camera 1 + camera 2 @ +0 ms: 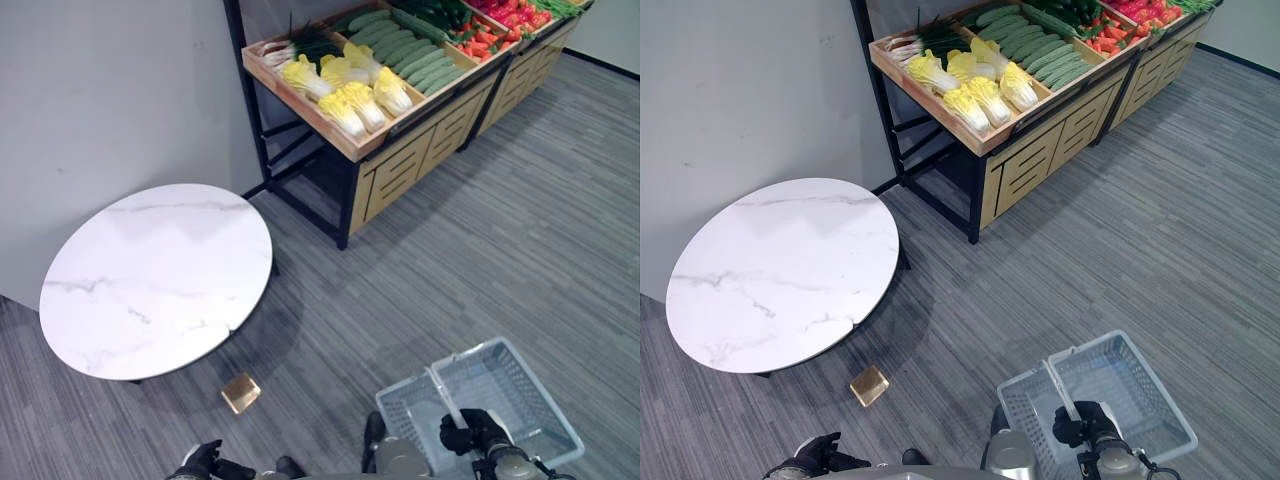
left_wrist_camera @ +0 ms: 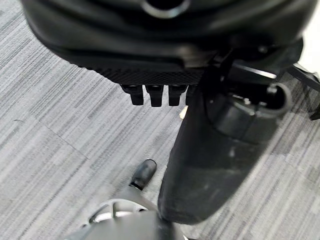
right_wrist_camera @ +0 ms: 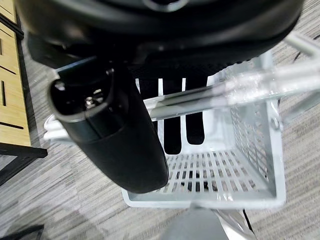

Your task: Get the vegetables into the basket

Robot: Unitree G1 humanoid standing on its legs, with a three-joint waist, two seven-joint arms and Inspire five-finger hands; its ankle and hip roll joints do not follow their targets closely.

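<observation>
Vegetables, napa cabbages (image 1: 350,90) and cucumbers (image 1: 405,45), lie on the wooden stand (image 1: 400,140) at 12 o'clock. At 5 o'clock my right hand (image 1: 470,432) curls round the handle (image 1: 443,395) of the empty plastic basket (image 1: 545,410). My left hand (image 1: 205,462), at 7 o'clock, is open, holding nothing.

Basket at 5 o'clock, vegetables on the shelf at 1 o'clock.

The basket (image 1: 515,395) is pale grey plastic mesh, rectangular, upright and with nothing in it, hanging just above the floor by its clear handle (image 3: 235,90), round which the right robot hand (image 1: 470,432) is curled. The vegetables lie well apart from it in wooden trays: yellow-white napa cabbages (image 1: 350,90) side by side nearest, green cucumbers (image 1: 410,52) in a row behind them, red vegetables (image 1: 500,25) farther along.
</observation>
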